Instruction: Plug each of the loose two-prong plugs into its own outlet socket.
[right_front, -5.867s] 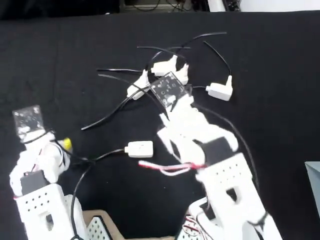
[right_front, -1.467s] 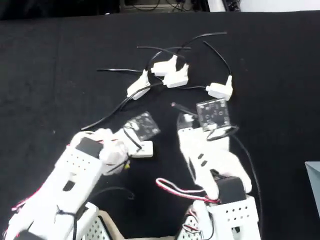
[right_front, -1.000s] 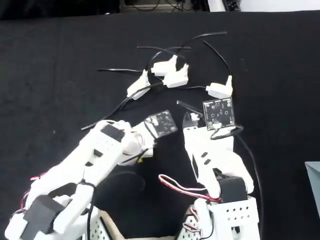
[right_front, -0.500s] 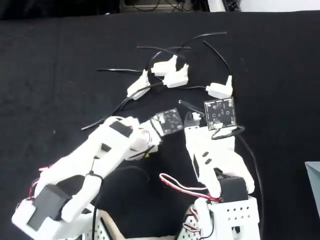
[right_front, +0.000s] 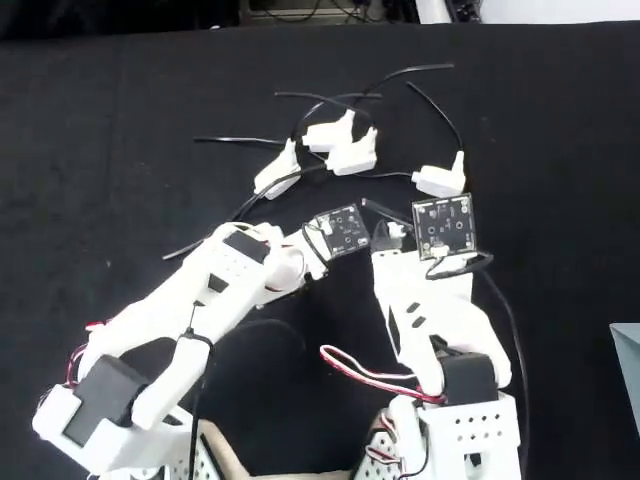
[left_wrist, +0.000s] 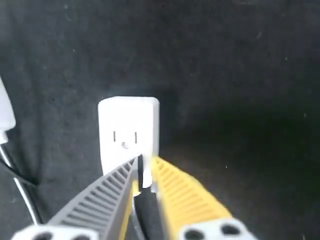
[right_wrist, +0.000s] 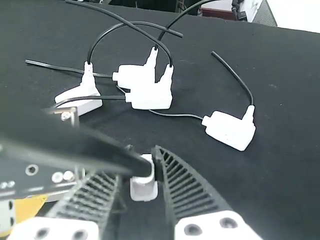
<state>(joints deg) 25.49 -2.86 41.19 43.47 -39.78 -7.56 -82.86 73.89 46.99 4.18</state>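
Observation:
My left gripper (left_wrist: 143, 172) is shut on the cable end of a white outlet socket (left_wrist: 129, 131), whose two slots face the left wrist camera. Between the fingers of my right gripper (right_wrist: 142, 172), which is shut, sits a small white two-prong plug (right_wrist: 142, 186), and its black cable (right_wrist: 75, 137) runs off to one side. In the high view the left arm (right_front: 215, 290) stretches from the lower left to mid-table. Its wrist board (right_front: 338, 232) sits right beside the right arm's held plug (right_front: 386, 232). The held socket is hidden under that board.
Several white plug and socket blocks with black cables lie in a cluster beyond the grippers: two touching ones (right_front: 340, 146), one to their left (right_front: 274, 174), and one to the right (right_front: 440, 180). The black cloth (right_front: 120, 150) elsewhere is bare.
The left arm has swung from the table's left side to the socket in the middle, ending beside the right gripper. The right arm drew back from the cluster with a plug, then nearly held still.

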